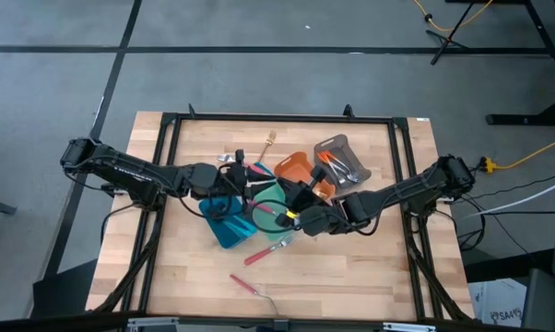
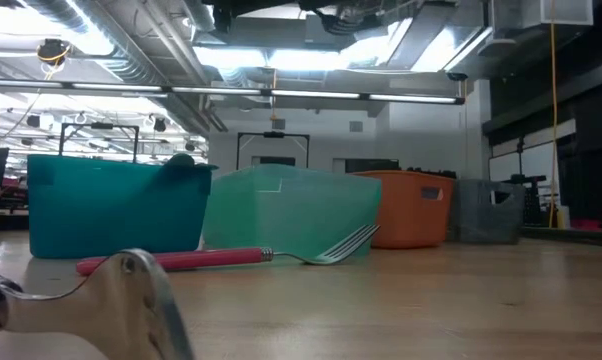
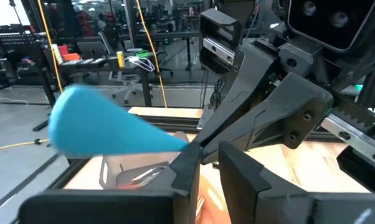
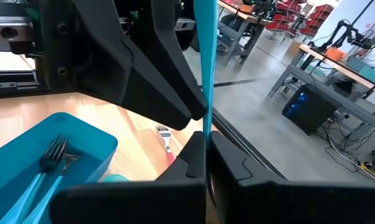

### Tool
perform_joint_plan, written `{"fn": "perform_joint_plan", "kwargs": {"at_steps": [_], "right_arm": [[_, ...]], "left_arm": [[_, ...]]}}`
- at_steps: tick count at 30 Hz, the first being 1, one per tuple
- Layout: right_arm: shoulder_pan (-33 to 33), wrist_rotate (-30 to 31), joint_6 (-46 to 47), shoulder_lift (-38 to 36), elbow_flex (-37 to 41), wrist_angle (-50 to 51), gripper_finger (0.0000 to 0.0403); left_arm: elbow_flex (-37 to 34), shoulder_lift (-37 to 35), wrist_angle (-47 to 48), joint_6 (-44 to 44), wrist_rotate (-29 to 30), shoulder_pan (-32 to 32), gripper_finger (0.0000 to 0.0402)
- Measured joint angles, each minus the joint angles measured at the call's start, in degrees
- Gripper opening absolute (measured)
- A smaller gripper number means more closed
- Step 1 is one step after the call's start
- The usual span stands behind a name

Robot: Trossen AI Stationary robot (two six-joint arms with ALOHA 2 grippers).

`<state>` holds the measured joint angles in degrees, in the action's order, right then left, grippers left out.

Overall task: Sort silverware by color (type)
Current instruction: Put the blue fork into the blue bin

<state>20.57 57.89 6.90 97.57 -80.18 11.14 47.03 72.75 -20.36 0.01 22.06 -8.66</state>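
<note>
High view: both arms meet over the middle of the wooden surface (image 1: 351, 267). The left gripper (image 1: 243, 175) sits above the blue tray (image 1: 228, 229); the right gripper (image 1: 296, 205) sits just beside the teal tray (image 1: 270, 195). An orange tray (image 1: 294, 168) and a grey tray (image 1: 342, 159) holding silverware stand behind them. A gold fork (image 1: 268, 142) lies apart near the far edge. Two red-handled forks lie loose on the surface, one (image 1: 268, 249) just in front of the trays, another (image 1: 250, 286) nearer the front edge.

Low view: the four trays stand in a row, blue, teal, orange, grey. That first red-handled fork lies flat before the blue and teal trays, tines toward the orange tray.

Left wrist view: the left jaws are still slightly open around a blue handle (image 3: 113, 127), set between them and sticking out. The grey tray shows beyond.

Right wrist view: the right jaws are pressed fully together on a thin blue handle (image 4: 205, 50) standing up from them. The blue tray below holds blue-handled forks (image 4: 47, 162).
</note>
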Motion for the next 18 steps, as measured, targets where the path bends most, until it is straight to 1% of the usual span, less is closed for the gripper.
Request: {"fn": "perform_joint_plan", "kwargs": {"at_steps": [12, 18], "right_arm": [[0.01, 1.03, -0.03, 0.03, 0.0, 0.04, 0.0], [0.01, 1.0, 0.01, 0.03, 0.0, 0.04, 0.0]], "left_arm": [[0.0, 0.0, 2.44, 0.02, -0.03, -1.97, 0.0053], [0.0, 0.0, 5.2, -1.51, 4.37, -2.28, 0.0053]]}}
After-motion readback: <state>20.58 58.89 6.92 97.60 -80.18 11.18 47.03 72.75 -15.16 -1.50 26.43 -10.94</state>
